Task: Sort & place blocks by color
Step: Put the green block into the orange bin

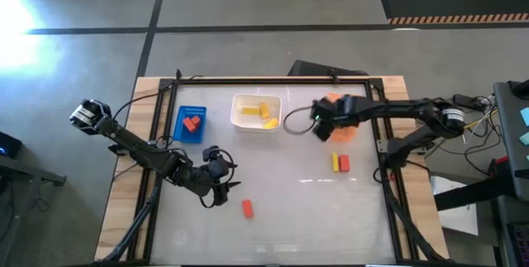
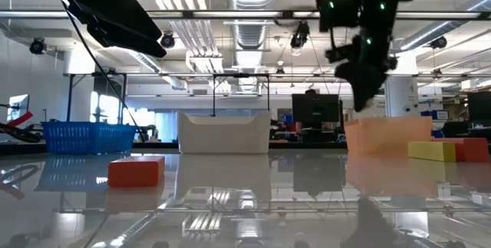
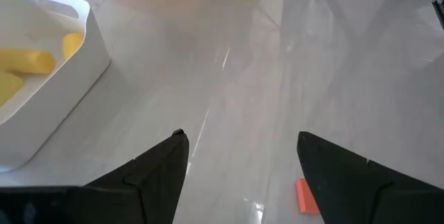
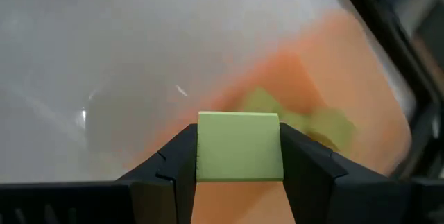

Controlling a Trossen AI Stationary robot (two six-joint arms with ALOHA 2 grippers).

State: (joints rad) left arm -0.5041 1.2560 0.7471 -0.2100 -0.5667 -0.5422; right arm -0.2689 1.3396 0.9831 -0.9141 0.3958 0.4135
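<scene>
Sorting red, yellow and light green blocks into bins on a white table.

Nearest, a red block [image 1: 246, 208] lying loose beside the left gripper [image 1: 218, 186], fingers spread wide and empty. Farther, yellow block [image 1: 335, 162] touching a second red block [image 1: 344, 163]. Beyond, right gripper [image 4: 238, 156] clamped on a green block [image 4: 239, 146], poised above the orange bin [image 4: 361, 106]. Farthest: white bin [image 1: 237, 123] with yellow pieces, blue bin [image 1: 179, 126] with red.

Bright ceiling lights glare off the glossy tabletop [image 2: 253, 202]. A white flare burns the floor [image 1: 25, 11] in the high view. The right wrist view is blurred.
</scene>
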